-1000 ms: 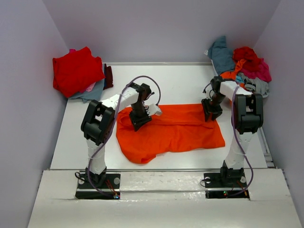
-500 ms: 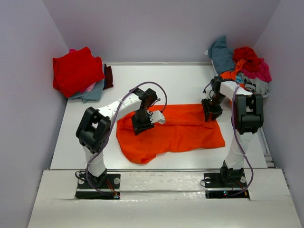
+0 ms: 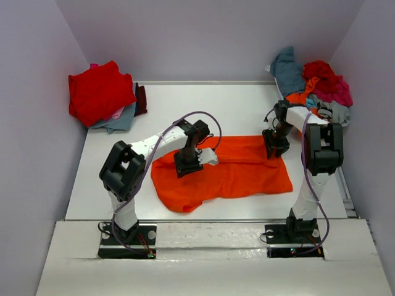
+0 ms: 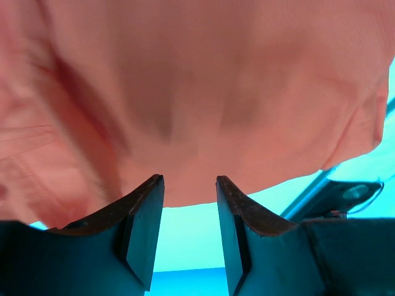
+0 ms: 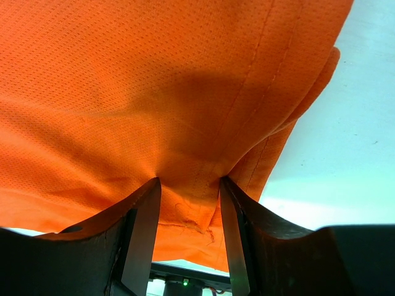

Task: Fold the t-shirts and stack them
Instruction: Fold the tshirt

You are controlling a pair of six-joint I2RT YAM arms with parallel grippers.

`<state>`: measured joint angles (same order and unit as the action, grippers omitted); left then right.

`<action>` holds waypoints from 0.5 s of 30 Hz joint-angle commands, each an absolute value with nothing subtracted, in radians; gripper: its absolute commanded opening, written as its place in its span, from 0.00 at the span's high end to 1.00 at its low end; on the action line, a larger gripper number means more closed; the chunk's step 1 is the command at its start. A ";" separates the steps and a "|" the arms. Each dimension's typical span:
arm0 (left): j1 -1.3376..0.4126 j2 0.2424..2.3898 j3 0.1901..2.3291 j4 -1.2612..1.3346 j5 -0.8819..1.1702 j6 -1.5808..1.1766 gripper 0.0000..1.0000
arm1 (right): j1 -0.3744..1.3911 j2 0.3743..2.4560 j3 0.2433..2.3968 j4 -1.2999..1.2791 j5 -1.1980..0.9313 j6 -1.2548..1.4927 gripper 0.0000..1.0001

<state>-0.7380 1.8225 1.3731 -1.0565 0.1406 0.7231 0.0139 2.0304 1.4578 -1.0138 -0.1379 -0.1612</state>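
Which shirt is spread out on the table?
The bright orange shirt in the middle. The red shirt sits on a stack back left; the others are crumpled in the back-right heap.

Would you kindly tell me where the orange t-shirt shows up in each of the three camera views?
Top external: the orange t-shirt lies spread across the middle of the table.
Left wrist: the orange t-shirt, blurred and paler, fills the upper part.
Right wrist: the orange t-shirt covers most of the picture.
Shared landmark: the bare table past the cloth's edge, low centre in the left wrist view, far right in the right wrist view.
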 commanded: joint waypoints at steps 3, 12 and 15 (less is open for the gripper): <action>-0.690 1.796 1.512 -0.983 0.089 0.657 0.49 | 0.015 2.045 1.422 -0.980 -0.115 -0.184 0.51; -0.565 1.888 1.650 -0.956 0.113 0.611 0.49 | 0.015 2.048 1.419 -0.976 -0.117 -0.187 0.51; -0.532 1.922 1.648 -0.954 0.152 0.597 0.49 | 0.015 2.048 1.424 -0.976 -0.121 -0.187 0.51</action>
<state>-0.5716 1.8801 1.6283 -0.9417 0.1070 0.6277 0.0135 2.0293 1.4567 -1.0126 -0.1379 -0.1623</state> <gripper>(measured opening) 0.510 0.490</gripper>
